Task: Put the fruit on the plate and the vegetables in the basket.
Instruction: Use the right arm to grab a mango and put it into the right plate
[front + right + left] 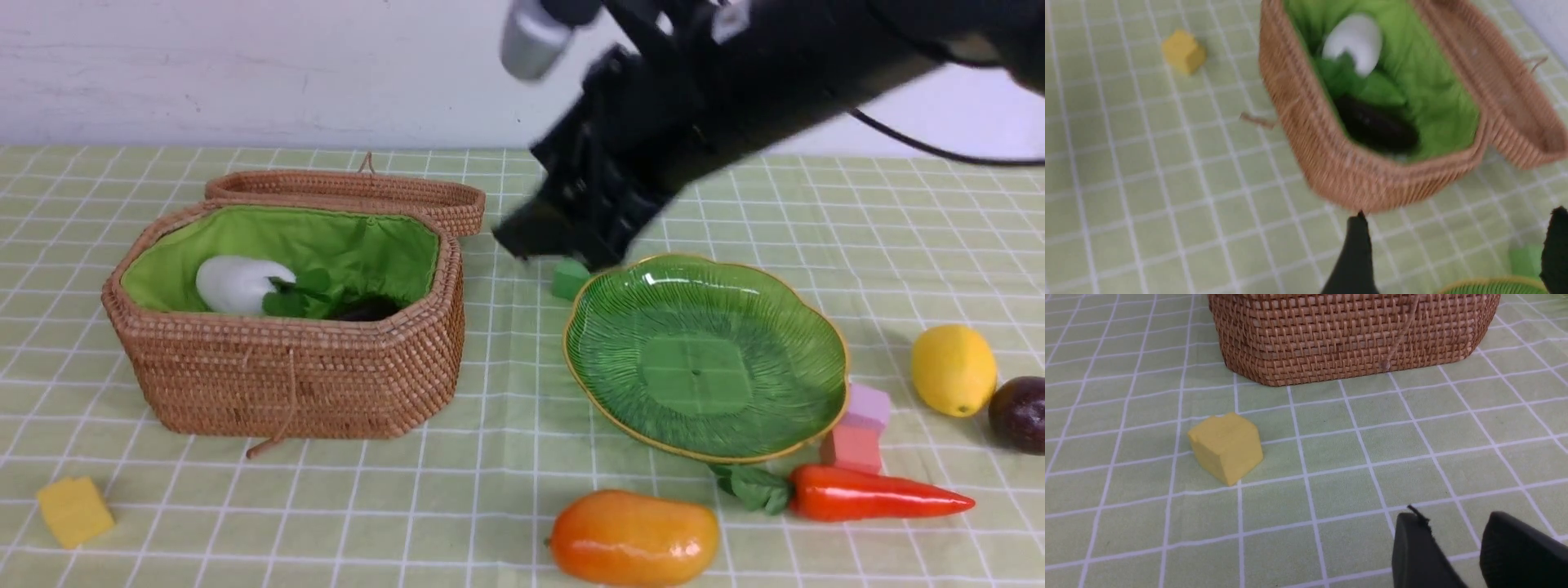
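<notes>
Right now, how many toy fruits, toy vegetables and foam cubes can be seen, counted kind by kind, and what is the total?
Fruits: 3 (mango, lemon, dark round fruit)
Vegetables in sight: 3 (radish and eggplant in the basket, carrot outside it)
Foam cubes: 4 (yellow cube, green cube, pink cube, red cube)
Total: 10

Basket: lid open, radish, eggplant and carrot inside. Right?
Not quite. The carrot is not in the basket; the front view shows it lying on the cloth by the plate's near rim. The rest holds: lid open, radish and eggplant inside.
</notes>
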